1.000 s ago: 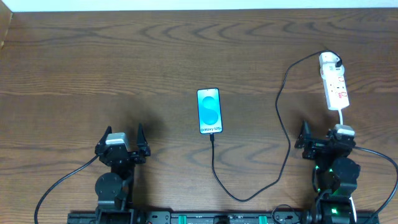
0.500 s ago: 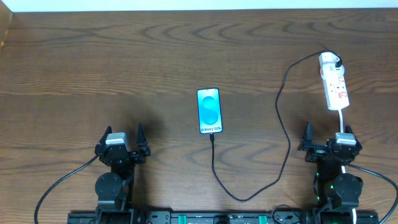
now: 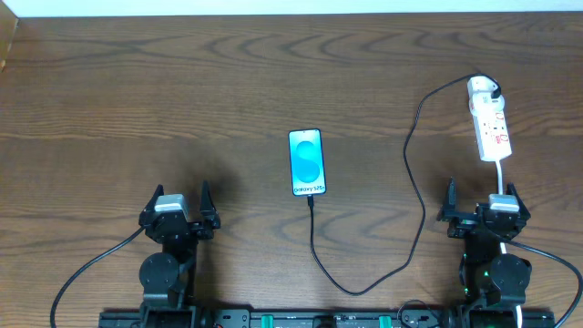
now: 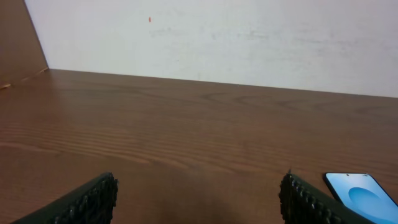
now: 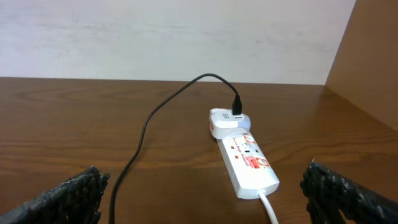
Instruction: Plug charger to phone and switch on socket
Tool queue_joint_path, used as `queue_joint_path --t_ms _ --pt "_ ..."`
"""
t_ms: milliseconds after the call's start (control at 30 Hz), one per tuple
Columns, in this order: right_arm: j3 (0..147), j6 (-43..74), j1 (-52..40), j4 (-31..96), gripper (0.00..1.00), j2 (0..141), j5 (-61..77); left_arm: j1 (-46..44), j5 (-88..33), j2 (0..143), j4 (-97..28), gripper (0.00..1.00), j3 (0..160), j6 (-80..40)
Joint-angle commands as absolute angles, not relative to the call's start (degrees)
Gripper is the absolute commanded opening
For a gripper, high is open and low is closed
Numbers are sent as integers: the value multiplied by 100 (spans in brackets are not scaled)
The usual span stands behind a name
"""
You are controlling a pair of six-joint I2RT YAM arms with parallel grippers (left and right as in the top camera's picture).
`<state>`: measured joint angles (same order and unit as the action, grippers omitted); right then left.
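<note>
The phone [image 3: 307, 162] lies mid-table with its blue-cyan screen up; its corner also shows in the left wrist view [image 4: 363, 194]. The black charger cable [image 3: 414, 196] runs from the phone's near end in a loop to its white plug [image 3: 483, 89], which sits in the far end of the white socket strip [image 3: 491, 130]. The right wrist view shows the strip [image 5: 247, 165], the plug [image 5: 226, 122] and the cable [image 5: 144, 133]. My left gripper [image 3: 178, 208] is open and empty at the front left. My right gripper [image 3: 481, 206] is open and empty just in front of the strip.
The strip's white cord [image 5: 271, 208] runs back toward my right arm. A wooden side wall [image 5: 367, 56] stands at the right, another [image 4: 22, 37] at the left. A white wall [image 4: 217, 37] backs the table.
My right gripper moved slightly right and up a second ago, then stayed still. The left arm, phone and cable have not moved.
</note>
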<state>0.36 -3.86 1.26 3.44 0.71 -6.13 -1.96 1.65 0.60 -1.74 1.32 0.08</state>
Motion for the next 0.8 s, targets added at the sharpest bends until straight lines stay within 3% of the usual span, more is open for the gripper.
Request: queue_joint_path --t_ms 0,767 --pt "30 -471 104 370 99 27 -685 -167 237 23 -405 83 23 84" --pt "32 -478 108 368 99 27 -604 -167 237 23 -405 83 23 84"
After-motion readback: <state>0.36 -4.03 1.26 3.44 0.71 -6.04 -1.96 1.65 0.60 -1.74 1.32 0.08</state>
